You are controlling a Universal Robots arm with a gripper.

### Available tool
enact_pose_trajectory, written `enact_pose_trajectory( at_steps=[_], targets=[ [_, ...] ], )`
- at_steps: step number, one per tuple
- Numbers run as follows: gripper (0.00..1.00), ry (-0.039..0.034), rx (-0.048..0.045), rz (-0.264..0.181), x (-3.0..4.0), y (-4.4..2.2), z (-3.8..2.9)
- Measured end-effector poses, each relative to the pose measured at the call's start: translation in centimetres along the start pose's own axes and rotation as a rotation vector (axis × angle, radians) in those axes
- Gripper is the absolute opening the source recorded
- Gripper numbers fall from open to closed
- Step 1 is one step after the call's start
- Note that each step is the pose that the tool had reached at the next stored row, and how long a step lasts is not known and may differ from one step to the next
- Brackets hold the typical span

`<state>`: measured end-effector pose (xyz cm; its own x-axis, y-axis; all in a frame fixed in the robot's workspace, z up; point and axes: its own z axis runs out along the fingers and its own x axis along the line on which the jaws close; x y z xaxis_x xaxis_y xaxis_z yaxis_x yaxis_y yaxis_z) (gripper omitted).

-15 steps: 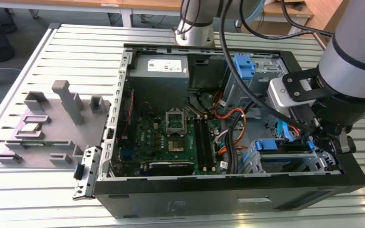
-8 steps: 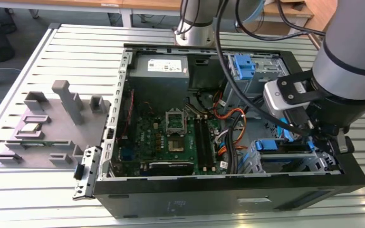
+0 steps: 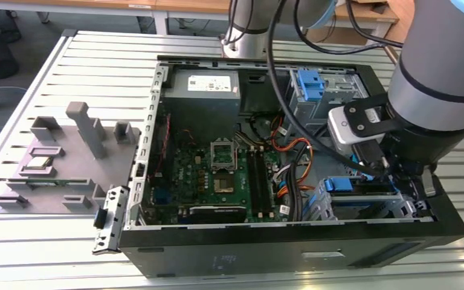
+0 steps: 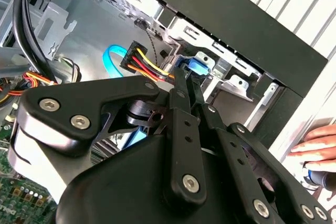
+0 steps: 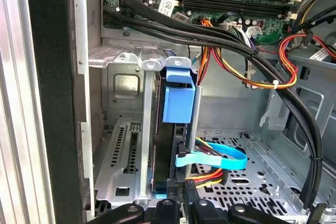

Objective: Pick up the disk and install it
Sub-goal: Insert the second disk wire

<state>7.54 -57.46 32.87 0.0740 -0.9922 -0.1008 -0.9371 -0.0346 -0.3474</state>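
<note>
The disk (image 5: 173, 129) is seated upright on edge in the drive cage (image 5: 121, 129) at the case (image 3: 296, 254) front corner, its end pinched by narrow fingers (image 5: 186, 203) of the gripper (image 5: 181, 198), apparently for pushing home.

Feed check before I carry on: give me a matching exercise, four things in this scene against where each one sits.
Things:
1. the disk
2. flat blue cable
3. power-supply box
4. grey fixture

Places:
A. curved over the case floor, beside the drive cage
B. on the slatted table, outside the case, at the exterior view's left
C. standing on edge in the drive cage
D. in the case corner nearest the arm's base

Pairs: 1-C, 2-A, 3-D, 4-B
</note>
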Motion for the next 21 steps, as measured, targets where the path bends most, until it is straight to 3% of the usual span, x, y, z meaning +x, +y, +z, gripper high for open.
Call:
enact_pose_trajectory(
  at_steps=[7, 12, 13, 17, 21],
  targets=[
    [0.16, 0.0001, 0.0283, -0.006, -0.01, 0.61, 0.07],
    [0.16, -0.0003, 0.0364, -0.007, -0.02, 0.60, 0.00],
    [0.16, 0.0001, 0.0432, -0.007, -0.02, 0.62, -0.01],
    [0.16, -0.0002, 0.0986, -0.014, -0.04, 0.88, -0.06],
    [0.16, 0.0000, 0.1169, -0.016, -0.06, 1.28, -0.12]
  ],
)
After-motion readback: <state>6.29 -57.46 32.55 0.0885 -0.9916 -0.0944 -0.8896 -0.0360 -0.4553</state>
